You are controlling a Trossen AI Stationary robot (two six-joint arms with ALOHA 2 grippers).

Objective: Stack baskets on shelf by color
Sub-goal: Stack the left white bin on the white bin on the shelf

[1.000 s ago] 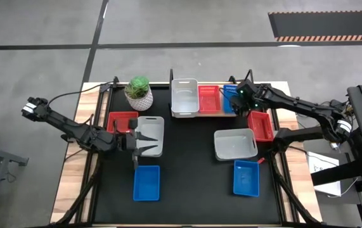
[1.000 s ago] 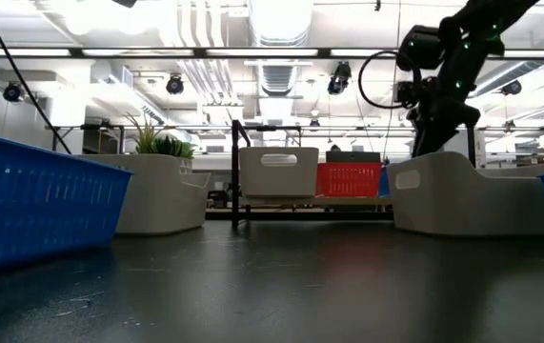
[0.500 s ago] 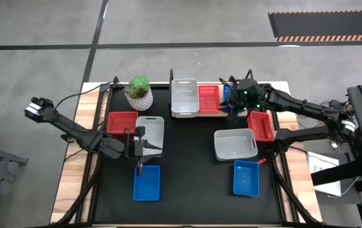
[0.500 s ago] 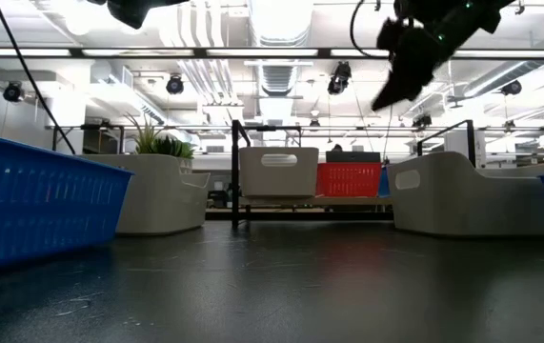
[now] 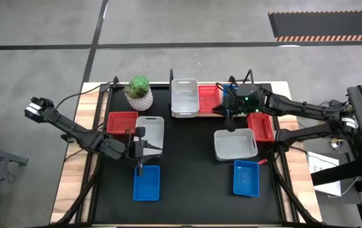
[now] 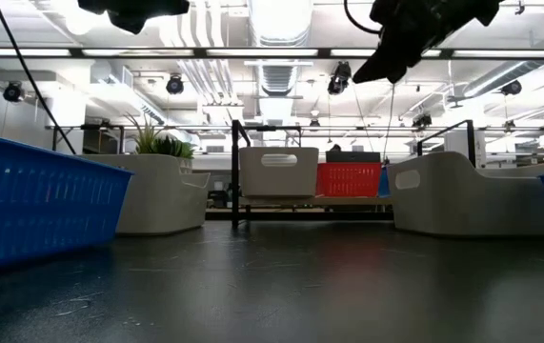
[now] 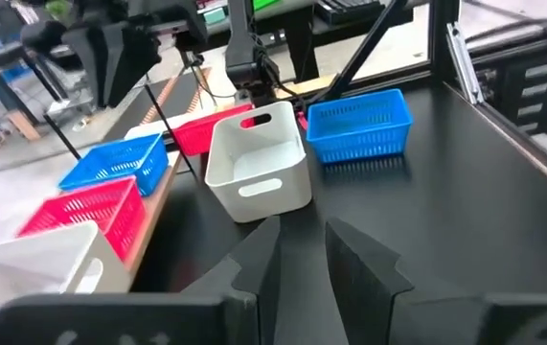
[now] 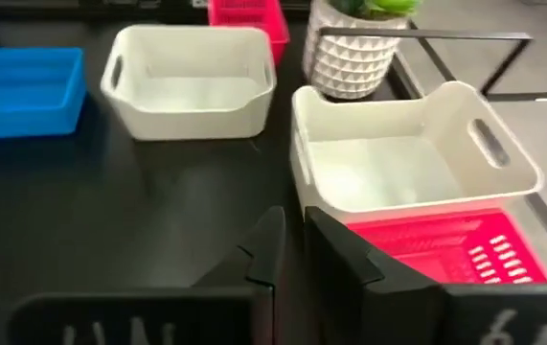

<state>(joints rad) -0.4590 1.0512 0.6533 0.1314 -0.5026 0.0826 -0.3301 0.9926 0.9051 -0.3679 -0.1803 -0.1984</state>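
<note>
The right tool hangs above the front edge of the shelf, its fingers only a narrow gap apart and holding nothing. On the shelf stand a white-grey basket, a red basket and a blue basket, side by side. Six more lie on the tabletop: a white-grey basket just below the right tool, a red one beside it, a blue one nearer the front, and a red, a white-grey and a blue on the left. The left tool, its fingers likewise a little apart and empty, hovers over the left white-grey basket. These thin plastic bins look light and stiff but smooth; a pinch on a short rim, or at the handle slot of a white one, seems safest.
</note>
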